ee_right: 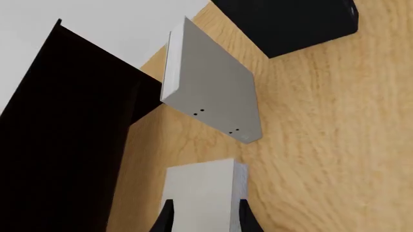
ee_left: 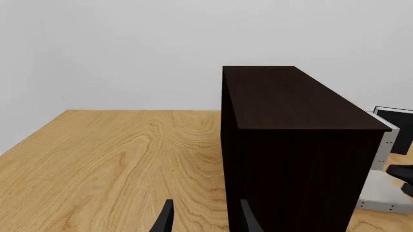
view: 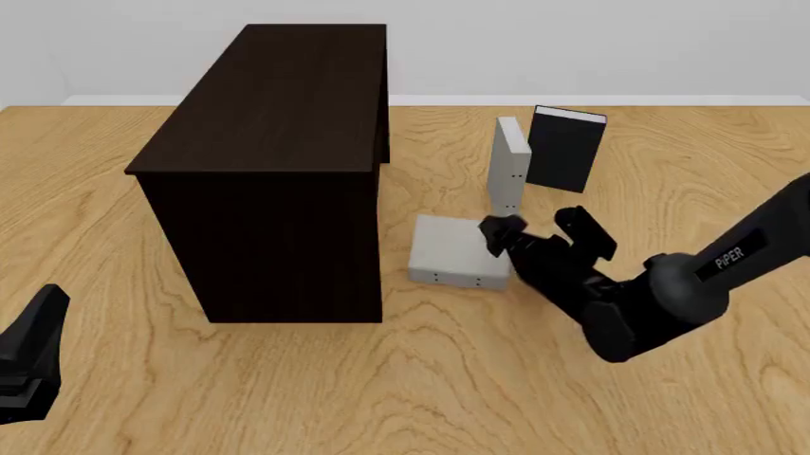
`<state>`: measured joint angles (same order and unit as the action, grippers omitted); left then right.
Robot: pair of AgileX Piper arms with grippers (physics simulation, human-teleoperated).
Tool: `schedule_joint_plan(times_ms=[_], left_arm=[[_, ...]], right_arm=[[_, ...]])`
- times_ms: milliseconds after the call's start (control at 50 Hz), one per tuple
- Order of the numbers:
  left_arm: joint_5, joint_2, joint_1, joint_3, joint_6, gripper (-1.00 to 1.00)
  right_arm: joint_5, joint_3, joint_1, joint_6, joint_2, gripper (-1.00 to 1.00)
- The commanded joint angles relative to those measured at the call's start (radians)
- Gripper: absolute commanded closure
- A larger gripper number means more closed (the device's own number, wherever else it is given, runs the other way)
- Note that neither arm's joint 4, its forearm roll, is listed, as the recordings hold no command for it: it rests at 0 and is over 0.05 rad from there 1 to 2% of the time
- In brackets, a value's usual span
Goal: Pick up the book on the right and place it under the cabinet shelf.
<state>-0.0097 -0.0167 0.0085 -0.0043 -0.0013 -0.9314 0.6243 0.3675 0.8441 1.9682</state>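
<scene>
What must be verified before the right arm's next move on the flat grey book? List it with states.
1. Right tool open: ok.
2. Flat grey book lined up ahead of its fingers, by the right wrist view: ok.
3. Book gripped: not ok.
4. Book under the cabinet: not ok, it lies beside it.
5. Opening on the cabinet's book side: cannot tell, too dark.
6. Upright grey book, black book and left tool clear of the path: ok.

The wooden table [view: 443, 379] carries a cabinet [view: 272, 171] and three books [view: 458, 251].
</scene>
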Motion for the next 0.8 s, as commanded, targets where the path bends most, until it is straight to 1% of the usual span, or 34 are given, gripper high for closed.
schedule_joint_plan(times_ms=[20, 40, 60, 100, 180, 200, 240, 280, 320, 380, 420, 440, 480, 640, 680, 740, 780, 800], left_arm=[[-0.001, 0.0, 0.0, 0.0, 0.0, -1.0], [0.0, 0.0, 0.0, 0.0, 0.0, -1.0], [0.0, 0.0, 0.0, 0.0, 0.0, -1.0], [-0.001, -0.001, 0.0, 0.0, 0.0, -1.0], [-0.001, 0.0, 0.0, 0.0, 0.0, -1.0], [-0.001, -0.001, 0.0, 0.0, 0.0, -1.0], [0.0, 0.001, 0.0, 0.0, 0.001, -1.0], [-0.001, -0.001, 0.0, 0.0, 0.0, -1.0], [0.0, 0.0, 0.0, 0.0, 0.0, -1.0], [-0.001, 0.0, 0.0, 0.0, 0.0, -1.0], [-0.001, -0.001, 0.0, 0.0, 0.0, -1.0], [0.0, 0.0, 0.0, 0.0, 0.0, -1.0], [-0.001, 0.0, 0.0, 0.0, 0.0, -1.0], [-0.001, -0.001, 0.0, 0.0, 0.0, -1.0], [0.0, 0.0, 0.0, 0.0, 0.0, -1.0], [-0.001, 0.0, 0.0, 0.0, 0.0, -1.0], [0.0, 0.0, 0.0, 0.0, 0.0, -1.0], [0.0, 0.0, 0.0, 0.0, 0.0, -1.0]], right_arm=[[0.068, -0.009, -0.04, -0.068, -0.061, -1.0], [0.08, -0.01, -0.044, -0.077, -0.072, -1.0], [0.107, -0.005, -0.05, -0.102, -0.088, -1.0], [0.115, -0.013, -0.049, -0.105, -0.105, -1.0], [0.165, -0.017, -0.055, -0.148, -0.155, -1.0], [0.197, -0.012, -0.059, -0.175, -0.174, -1.0], [0.218, -0.01, -0.063, -0.191, -0.189, -1.0], [0.267, -0.002, -0.069, -0.231, -0.218, -1.0], [0.291, 0.002, -0.076, -0.248, -0.231, -1.0], [0.347, 0.003, -0.078, -0.296, -0.275, -1.0], [0.376, 0.004, -0.075, -0.314, -0.292, -1.0], [0.409, 0.019, -0.085, -0.341, -0.29, -1.0], [0.427, 0.011, -0.077, -0.353, -0.313, -1.0], [0.568, 0.033, -0.09, -0.484, -0.393, -1.0], [0.591, 0.037, -0.094, -0.506, -0.405, -1.0], [0.617, 0.04, -0.094, -0.518, -0.416, -1.0], [0.634, 0.045, -0.101, -0.539, -0.421, -1.0], [0.648, 0.049, -0.104, -0.559, -0.421, -1.0]])
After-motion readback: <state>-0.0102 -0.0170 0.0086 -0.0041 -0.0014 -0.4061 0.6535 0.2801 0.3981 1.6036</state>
